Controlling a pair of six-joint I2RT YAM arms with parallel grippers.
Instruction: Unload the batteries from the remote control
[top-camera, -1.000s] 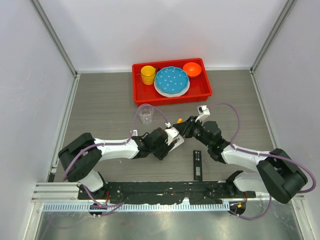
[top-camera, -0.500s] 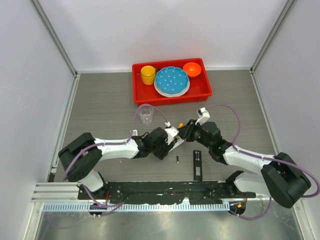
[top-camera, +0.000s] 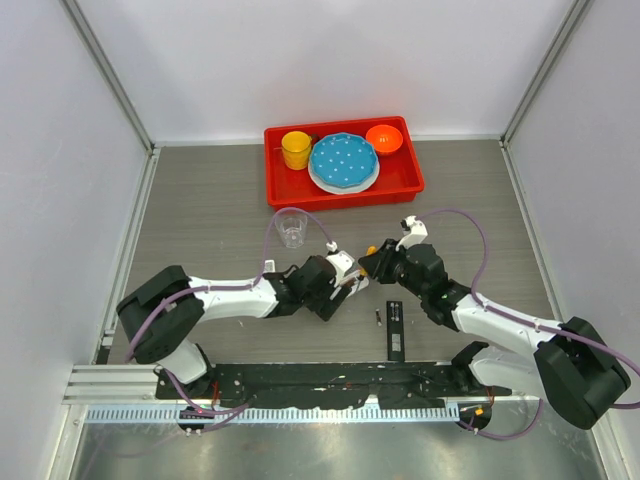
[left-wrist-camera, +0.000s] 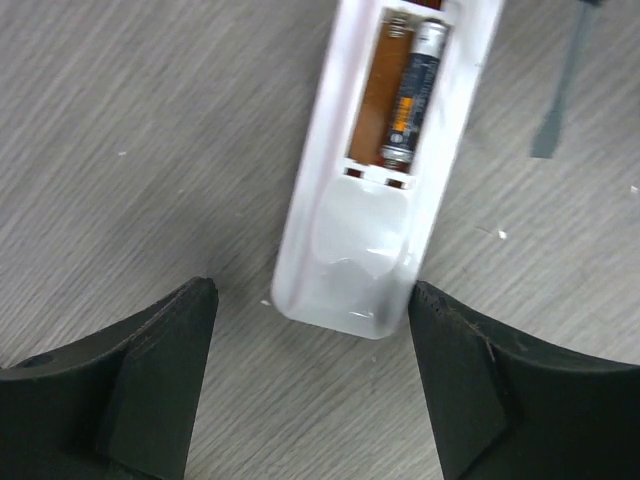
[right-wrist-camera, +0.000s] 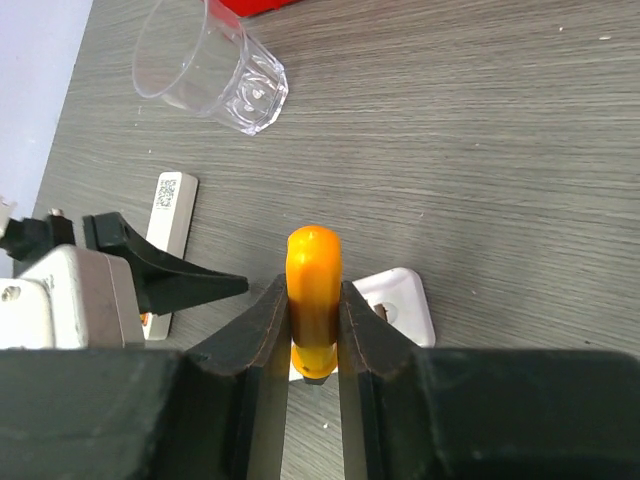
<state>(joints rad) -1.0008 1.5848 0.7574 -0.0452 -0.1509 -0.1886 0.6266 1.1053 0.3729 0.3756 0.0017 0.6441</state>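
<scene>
While the left gripper (left-wrist-camera: 312, 290) sat wide open with nothing in it, its black fingers (left-wrist-camera: 160, 380) straddled the end of the long white plastic remote control (left-wrist-camera: 370, 240), a gap on one side only. Just ahead of those fingers, one slim dark-and-orange cylindrical battery (left-wrist-camera: 410, 95) lay in the open compartment. The right gripper (right-wrist-camera: 313, 290) was clamped tight on the orange-handled screwdriver (right-wrist-camera: 313, 260), close beside the left one. A second battery (top-camera: 377, 317), tiny and dark, lay loose on the grey wood-grain table (top-camera: 200, 210), near the right gripper on its base side.

Overhead and wrist close-ups sharing remote (left-wrist-camera: 360, 250)
</scene>
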